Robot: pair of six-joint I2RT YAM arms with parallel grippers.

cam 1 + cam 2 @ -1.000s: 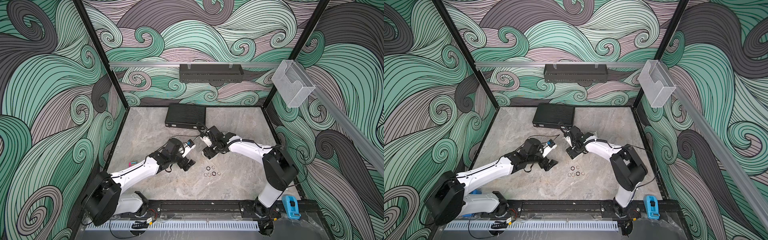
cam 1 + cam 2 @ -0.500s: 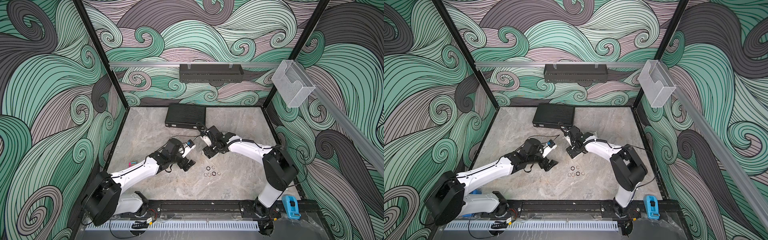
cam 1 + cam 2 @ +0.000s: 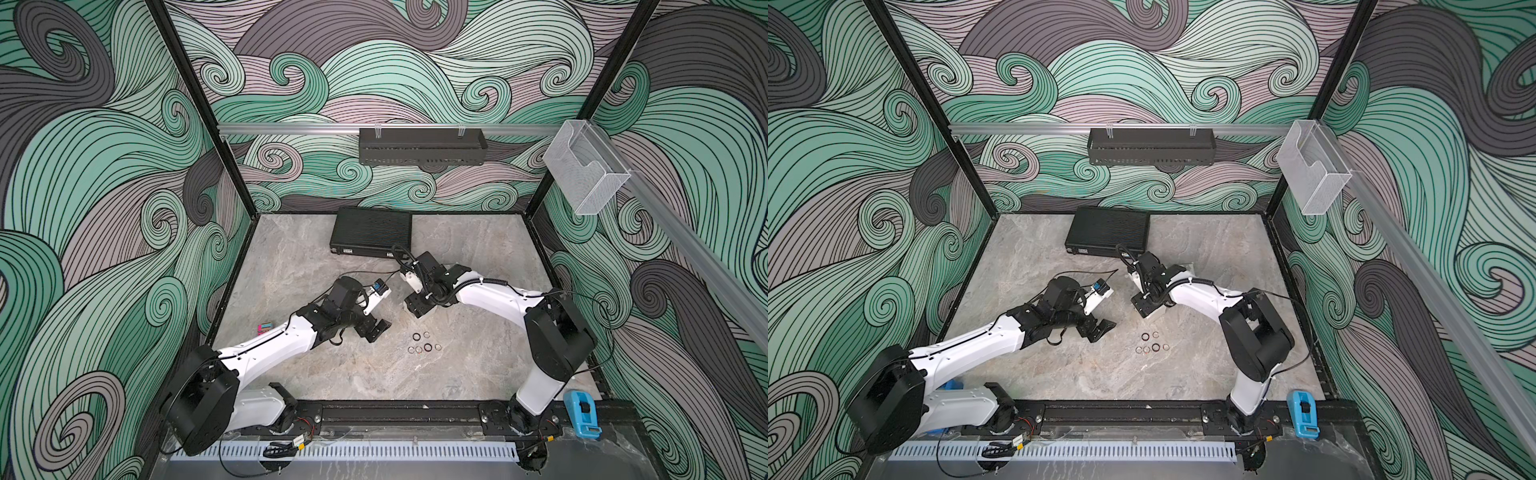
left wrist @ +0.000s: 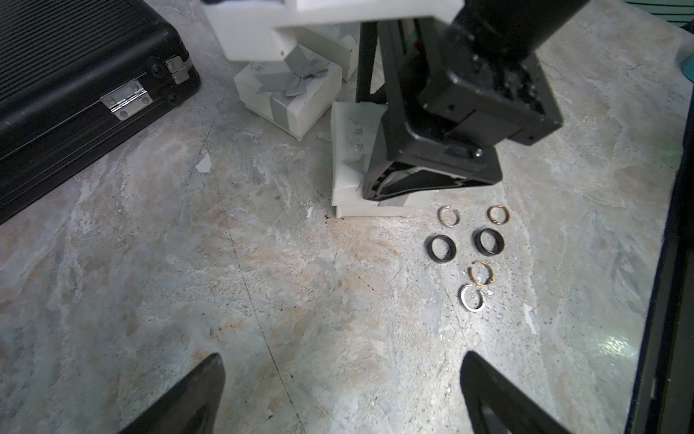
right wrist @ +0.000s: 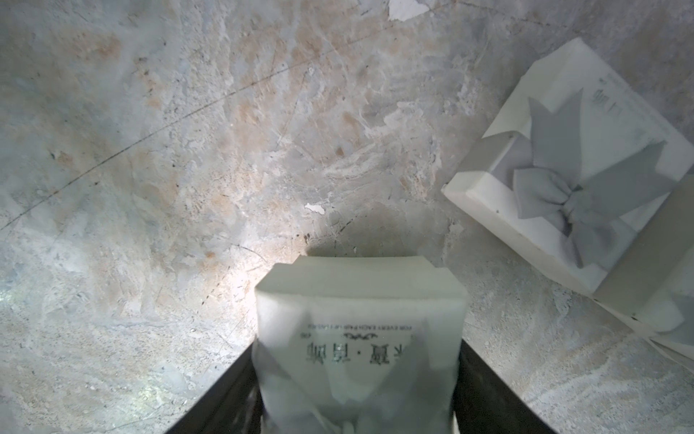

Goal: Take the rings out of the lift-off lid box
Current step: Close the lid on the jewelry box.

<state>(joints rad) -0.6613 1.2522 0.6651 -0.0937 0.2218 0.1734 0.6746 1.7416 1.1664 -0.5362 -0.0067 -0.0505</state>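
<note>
**Six rings on the table, white box in the right gripper**

The rings (image 4: 480,243) lie flat in a loose cluster on the grey stone-look table (image 4: 263,282), just beside the white box (image 5: 356,297). Two are broad black bands, two are thin gold-coloured hoops and two are silvery beaded open bands. Both top views show rings (image 3: 427,347) and arms where they were a second ago. The right gripper (image 5: 356,344) pinches the white box by its sides. The left gripper (image 4: 340,360) hangs spread wide, holding nothing. The box bears Chinese characters, and a small line of print too blurred to read.
</note>
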